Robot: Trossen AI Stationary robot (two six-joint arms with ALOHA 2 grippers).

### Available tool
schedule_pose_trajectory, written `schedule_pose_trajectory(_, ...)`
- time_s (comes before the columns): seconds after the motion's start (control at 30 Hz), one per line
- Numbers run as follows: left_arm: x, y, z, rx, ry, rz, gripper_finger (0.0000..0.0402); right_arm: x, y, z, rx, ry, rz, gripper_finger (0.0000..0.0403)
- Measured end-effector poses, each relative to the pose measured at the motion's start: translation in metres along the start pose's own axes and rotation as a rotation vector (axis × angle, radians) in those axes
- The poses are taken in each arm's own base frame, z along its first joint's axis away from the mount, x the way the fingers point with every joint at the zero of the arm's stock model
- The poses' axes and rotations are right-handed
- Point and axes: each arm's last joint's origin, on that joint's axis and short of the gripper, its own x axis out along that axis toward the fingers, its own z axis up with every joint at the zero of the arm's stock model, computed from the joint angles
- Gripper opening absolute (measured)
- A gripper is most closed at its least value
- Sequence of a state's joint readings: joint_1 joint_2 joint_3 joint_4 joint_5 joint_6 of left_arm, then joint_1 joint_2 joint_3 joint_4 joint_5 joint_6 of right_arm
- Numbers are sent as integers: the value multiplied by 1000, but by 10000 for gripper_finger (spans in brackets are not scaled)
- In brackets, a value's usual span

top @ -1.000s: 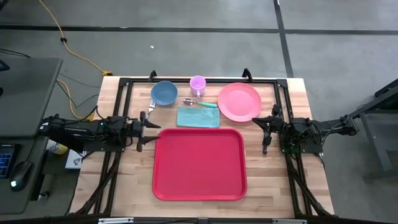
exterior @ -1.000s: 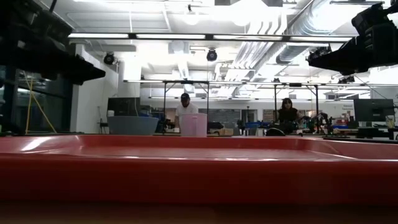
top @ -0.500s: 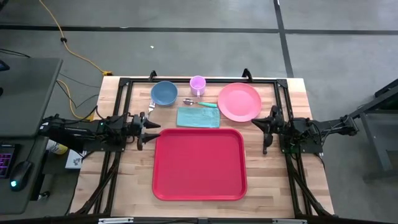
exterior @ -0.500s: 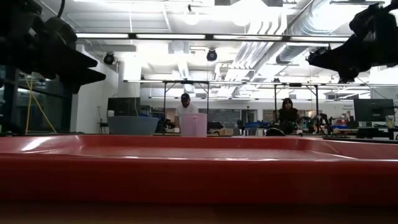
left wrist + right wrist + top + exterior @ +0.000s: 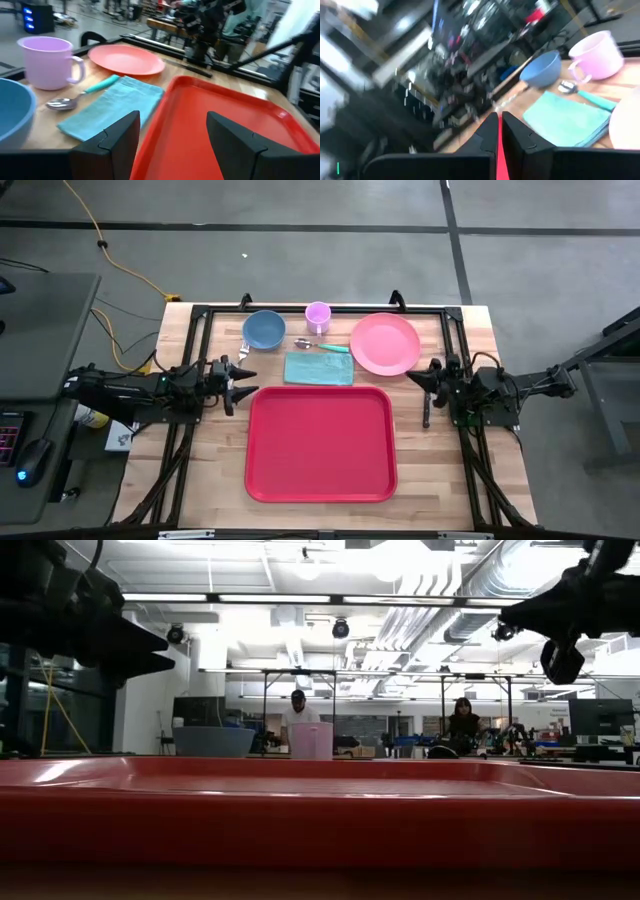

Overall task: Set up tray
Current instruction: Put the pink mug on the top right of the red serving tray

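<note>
The pale wooden slatted surface carries everything, and only the high view takes it in whole. Largest on it is the big red rectangular plastic tray with rounded corners and a raised rim, lying bare at the centre, nearer the front edge. In the low view its rim fills the foreground and hides most of the dishes.

Behind the tray sit a round pink plastic plate, a teal folded cloth napkin, a blue round bowl and a lilac plastic mug. A metal spoon with a teal handle lies between mug and napkin, clearest in the left wrist view.

The left pincer hovers just beside the tray's far left corner, fingers spread and released, holding nothing. The right pincer hangs off the tray's right side, fingers clenched together, empty.
</note>
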State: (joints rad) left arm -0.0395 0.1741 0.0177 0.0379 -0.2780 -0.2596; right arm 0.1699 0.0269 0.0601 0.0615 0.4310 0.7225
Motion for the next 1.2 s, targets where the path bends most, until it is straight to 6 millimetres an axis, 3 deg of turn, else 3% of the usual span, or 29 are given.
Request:
schedule_pose_trajectory(0.17, 0, 1, 0, 0, -10, 27, 262, 0, 3, 7, 94, -111, -13, 0)
schedule_pose_trajectory(0.97, 0, 0, 0, 99, 6, -14, 262, -1, 7, 12, 91, -143, 35, 0)
schedule_pose_trajectory(1.2, 0, 0, 0, 152, 4, -6, 262, -1, 7, 10, -150, -108, 40, 0)
